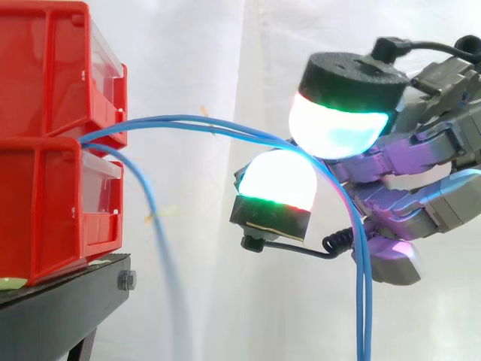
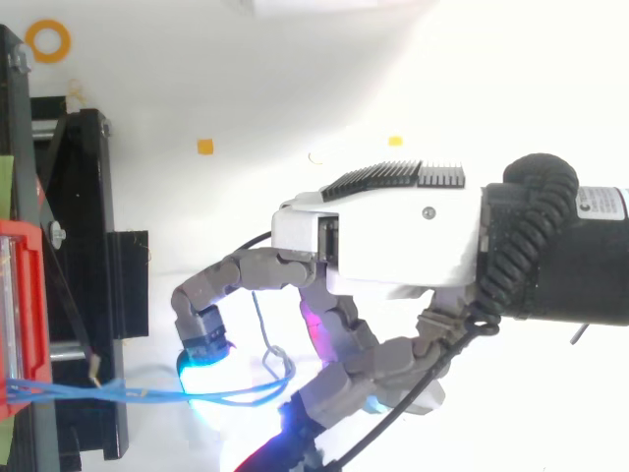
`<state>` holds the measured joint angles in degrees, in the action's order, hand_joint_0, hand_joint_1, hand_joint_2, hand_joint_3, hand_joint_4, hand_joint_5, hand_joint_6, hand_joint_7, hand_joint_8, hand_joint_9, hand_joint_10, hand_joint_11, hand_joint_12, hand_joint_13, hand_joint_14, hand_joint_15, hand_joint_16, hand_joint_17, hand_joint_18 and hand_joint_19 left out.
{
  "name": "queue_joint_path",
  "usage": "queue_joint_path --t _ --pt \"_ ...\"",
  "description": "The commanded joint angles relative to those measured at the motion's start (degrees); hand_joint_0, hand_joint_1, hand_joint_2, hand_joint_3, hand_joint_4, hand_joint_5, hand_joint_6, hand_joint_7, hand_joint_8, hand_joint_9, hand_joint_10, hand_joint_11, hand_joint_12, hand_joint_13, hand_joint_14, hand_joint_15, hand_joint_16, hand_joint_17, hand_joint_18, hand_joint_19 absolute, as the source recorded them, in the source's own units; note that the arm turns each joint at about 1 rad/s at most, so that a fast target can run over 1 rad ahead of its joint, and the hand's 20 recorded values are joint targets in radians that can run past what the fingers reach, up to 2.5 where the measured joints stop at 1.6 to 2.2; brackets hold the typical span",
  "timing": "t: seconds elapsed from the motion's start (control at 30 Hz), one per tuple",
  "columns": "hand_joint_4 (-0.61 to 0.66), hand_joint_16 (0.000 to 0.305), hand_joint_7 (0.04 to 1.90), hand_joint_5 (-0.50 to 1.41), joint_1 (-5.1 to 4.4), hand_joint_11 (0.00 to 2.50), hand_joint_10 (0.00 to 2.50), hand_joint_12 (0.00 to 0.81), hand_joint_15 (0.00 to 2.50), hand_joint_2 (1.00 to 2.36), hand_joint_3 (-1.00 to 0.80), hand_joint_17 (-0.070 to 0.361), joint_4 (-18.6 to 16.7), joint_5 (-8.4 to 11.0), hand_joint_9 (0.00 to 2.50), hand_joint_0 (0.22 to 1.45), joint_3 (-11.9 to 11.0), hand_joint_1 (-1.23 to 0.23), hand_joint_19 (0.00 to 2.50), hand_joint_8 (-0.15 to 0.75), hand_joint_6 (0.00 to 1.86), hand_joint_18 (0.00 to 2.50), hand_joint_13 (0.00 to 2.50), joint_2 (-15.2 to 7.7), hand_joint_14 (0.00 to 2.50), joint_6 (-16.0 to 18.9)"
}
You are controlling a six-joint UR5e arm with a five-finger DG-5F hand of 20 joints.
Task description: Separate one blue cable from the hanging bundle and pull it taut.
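Stacked red plastic bins (image 1: 45,188) sat on a black metal stand (image 1: 60,301) at the left. The grey robotic hand (image 2: 393,236) had its fingers curled, with two glowing pads (image 1: 274,180) pinched together on a pair of thin blue cables (image 1: 173,118) that arched out from between the bins, then dropped. A third blue strand (image 1: 161,233) hung loose beside the bins. They looked light, limp and slick to me; a firm pinch on one strand near the arch's top seemed best

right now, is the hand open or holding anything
hand: shut, its curled fingers pinching two blue cables between glowing pads
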<state>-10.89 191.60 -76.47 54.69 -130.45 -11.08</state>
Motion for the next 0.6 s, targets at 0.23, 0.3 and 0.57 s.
queue_joint_path --t 0.23,0.3,0.57 --pt "0.11 0.046 1.34 0.15 0.00 0.93 0.03 0.330 1.03 1.00 -0.50 0.103 0.0 0.00 2.30 0.54 0.1 -0.57 0.87 0.198 0.50 1.07 1.65 0.0 0.02 0.0" --pt "0.12 0.045 1.34 0.15 0.00 0.94 0.04 0.325 1.05 1.00 -0.48 0.101 0.0 0.00 2.30 0.58 0.0 -0.61 0.89 0.197 0.51 1.04 1.64 0.0 0.02 0.0" --pt "0.13 0.043 1.34 0.15 0.00 0.91 0.04 0.306 1.03 1.01 -0.40 0.098 0.0 0.00 2.36 0.66 0.1 -0.53 0.90 0.111 0.50 1.05 1.68 0.0 0.02 0.0"
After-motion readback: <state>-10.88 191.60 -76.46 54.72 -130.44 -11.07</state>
